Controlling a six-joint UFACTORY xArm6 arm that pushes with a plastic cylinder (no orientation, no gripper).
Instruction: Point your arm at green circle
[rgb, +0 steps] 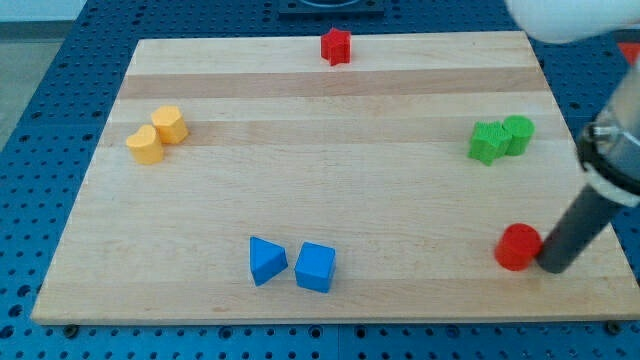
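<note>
Leaning: my tip (553, 268) comes down from the view's upper right, the dark rod slanting toward the lower left.
Tip contact: it sits just right of the red cylinder (518, 246), apparently touching it, though the shadow there makes that hard to confirm.
Tip state: a bare rod end with nothing to open or close, and it carries nothing.
Green circle: the green cylinder (518, 134) is near the view's right edge of the wooden board (330, 190), well above my tip and apart from it.
Green count: two, the cylinder and a green star-like block (489, 142) touching it on the left.
Red count: two, the cylinder by my tip and a red star-like block (337, 46) at the top edge.
Yellow count: two yellow blocks (158, 134), a heart and a hexagon, side by side at the view's left.
Blue count: two, a blue triangle (266, 260) and a blue cube (315, 267), near the bottom edge.
Cut off: the arm's upper part leaves the picture at the right; a blurred white shape fills the top right corner.
</note>
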